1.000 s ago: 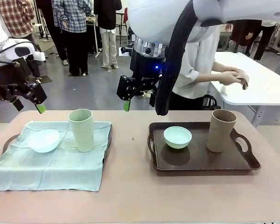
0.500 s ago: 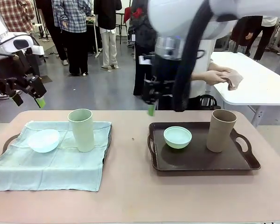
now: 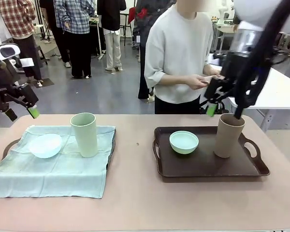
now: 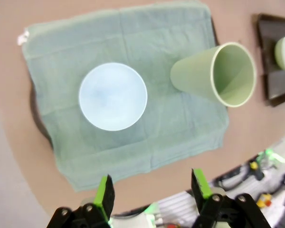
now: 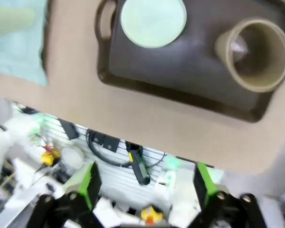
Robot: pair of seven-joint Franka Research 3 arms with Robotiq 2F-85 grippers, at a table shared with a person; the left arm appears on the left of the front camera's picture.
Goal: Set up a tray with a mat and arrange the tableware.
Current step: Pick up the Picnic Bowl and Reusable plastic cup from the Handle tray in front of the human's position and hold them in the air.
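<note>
**Front view.** A tall, pale green, matte handleless tumbler [image 3: 84,134] stands upright, long axis vertical and mouth up. It rests on a creased mint-green cloth mat [image 3: 53,169] draped over a dark tray [image 3: 113,140]. A shallow pale blue matte bowl [image 3: 45,145] sits just beside it, rim up. To the right, a bare dark brown handled tray [image 3: 208,166] carries a mint green bowl [image 3: 184,142] and a tan-brown tumbler [image 3: 229,135]. The two stand apart, both upright. The left pincer [image 3: 22,113] hangs released above the mat's far left corner. The right pincer [image 3: 224,110], likewise released, is raised near the tan-brown tumbler's rim. A person in a white sweater [image 3: 176,53] stands beyond the pinkish tabletop [image 3: 145,203].

**Left wrist view.** The left pincer [image 4: 152,187] gapes, grasping nothing. From above, the pale blue bowl is round and the pale green tumbler tapers toward its base.

**Right wrist view.** The right pincer [image 5: 145,183] is spread and empty. The tan-brown tumbler shows its round open mouth, and the tray shows a looped handle.
</note>
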